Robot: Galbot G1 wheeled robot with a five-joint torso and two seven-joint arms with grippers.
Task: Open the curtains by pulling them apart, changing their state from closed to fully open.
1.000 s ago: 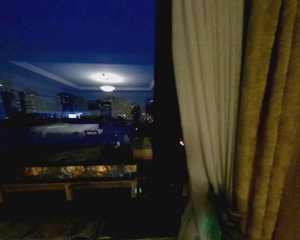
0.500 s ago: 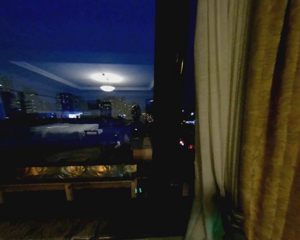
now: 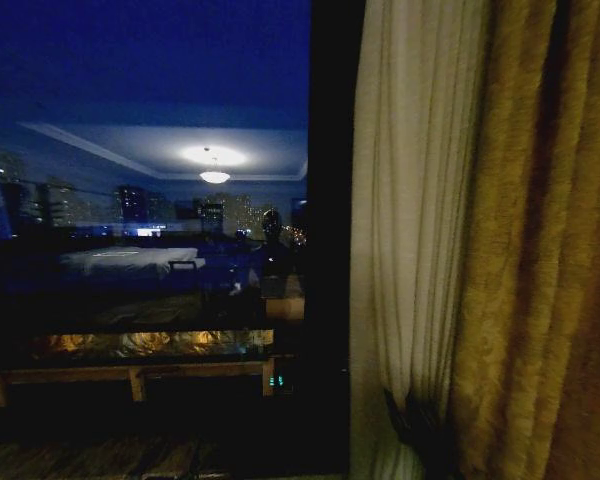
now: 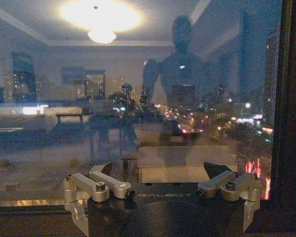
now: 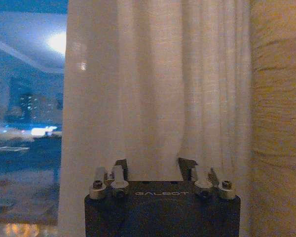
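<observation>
Mostly done I'd say: curtain point(image 3: 415, 220) bunched at 3 o'clock beside the drapes point(image 3: 540, 250), window point(image 3: 145, 200) bare. Right gripper point(image 5: 153, 170) spread against the sheer, left gripper point(image 4: 160, 173) apart, facing glass

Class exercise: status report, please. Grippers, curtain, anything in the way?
Left gripper open, facing bare window glass. Right gripper open, fingertips at the sheer curtain. Curtain bunched right beside gold drape. Nothing in the way.

Dim floor point(image 3: 130, 460) under the sheer curtains' point(image 3: 410, 220) gathered hem.
</observation>
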